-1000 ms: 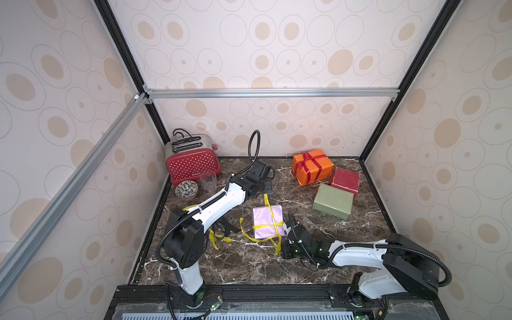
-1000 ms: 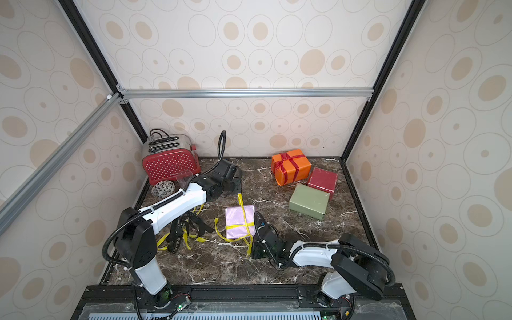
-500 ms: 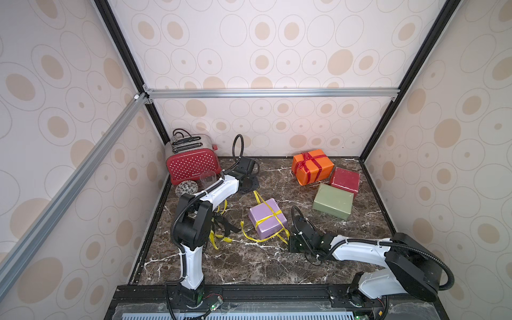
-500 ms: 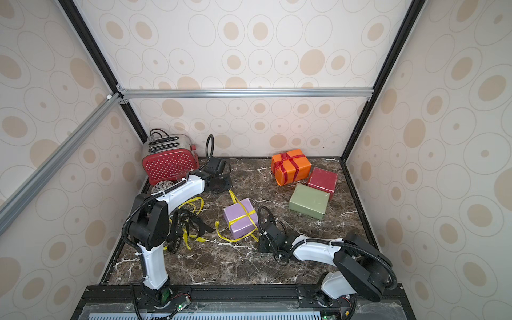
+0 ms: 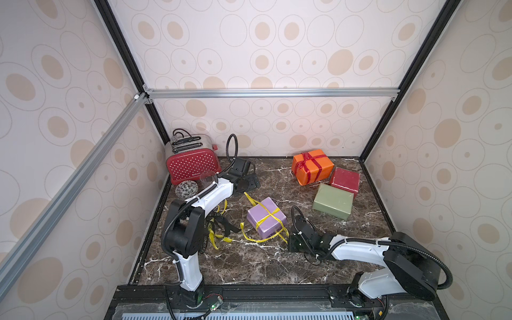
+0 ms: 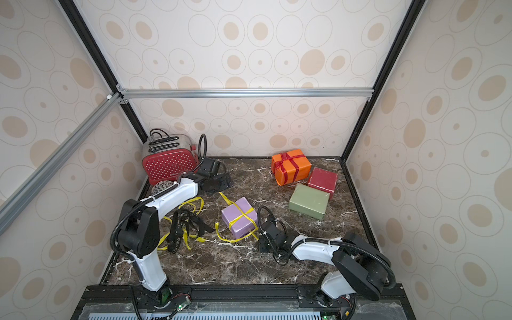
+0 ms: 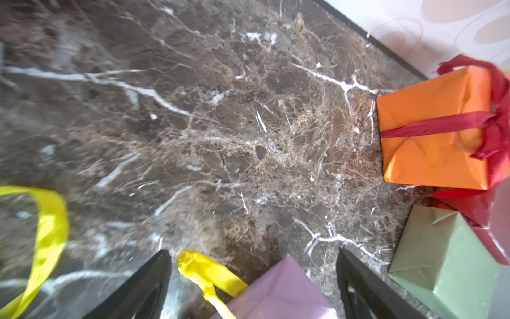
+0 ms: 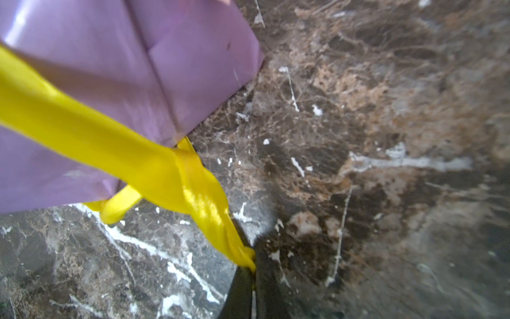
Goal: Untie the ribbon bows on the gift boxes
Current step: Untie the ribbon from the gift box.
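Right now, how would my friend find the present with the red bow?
Look along the back wall, away from the red dotted toaster. Three presents huddle there; the orange box sits nearest the wall. Only it wears a red ribbon bow; the dark red box and green box beside it are bare.

Lilac box (image 5: pixel 257 214): small, paper-wrapped, flat on the tabletop, one corner turned forward.
Wrapped yellow ribbon (image 5: pixel 269 216): crossed over the lilac box, ends trailing loose around it, one end pinched in the right gripper (image 8: pixel 252 273).
Loose yellow ribbon (image 6: pixel 191 202): curled left of the lilac box.
Black ribbon (image 6: pixel 177 230): pale lettering, tangled with the loose yellow ribbon.
Orange box (image 5: pixel 307 177): largest, behind and right of the lilac box.
Red ribbon (image 5: pixel 304 162): bow tied on the orange box.
Dark red box (image 5: pixel 345 180): bare, right-rear of the lilac box.
Olive green box (image 5: pixel 332 201): bare, right of the lilac box, nearest.
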Controlling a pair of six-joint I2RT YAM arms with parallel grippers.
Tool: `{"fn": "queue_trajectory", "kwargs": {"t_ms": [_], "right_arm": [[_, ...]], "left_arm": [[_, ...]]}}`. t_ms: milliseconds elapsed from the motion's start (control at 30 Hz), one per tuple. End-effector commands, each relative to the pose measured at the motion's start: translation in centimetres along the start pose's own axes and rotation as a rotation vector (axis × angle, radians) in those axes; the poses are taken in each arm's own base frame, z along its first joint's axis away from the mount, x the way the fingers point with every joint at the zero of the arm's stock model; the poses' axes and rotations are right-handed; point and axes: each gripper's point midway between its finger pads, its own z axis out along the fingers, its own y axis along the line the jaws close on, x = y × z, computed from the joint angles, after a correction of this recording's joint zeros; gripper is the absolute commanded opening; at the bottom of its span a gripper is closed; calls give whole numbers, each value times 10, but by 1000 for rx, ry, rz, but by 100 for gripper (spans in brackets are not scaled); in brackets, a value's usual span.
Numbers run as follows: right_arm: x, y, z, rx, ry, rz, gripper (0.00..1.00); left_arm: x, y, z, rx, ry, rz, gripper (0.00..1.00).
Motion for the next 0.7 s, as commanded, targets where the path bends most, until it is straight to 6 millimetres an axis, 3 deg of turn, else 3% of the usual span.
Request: {"fn": "queue_trajectory", "kwargs": {"t_ms": [0,100,400,667], "right_arm": [[6,-11,5,37,23,13,8],[7,-10,7,36,31,10,9],[9,-9,9,36,41,5,9],[8,-7,11,34,43,-1,10]], "left_arm": [[-22,-7,-38,-7,-131,24,99],[-19,-8,-52,-51,-156,81,99],[4,-30,-45,52,-55,91,99],[77,-59,-51,50,-1,186,95]]}}
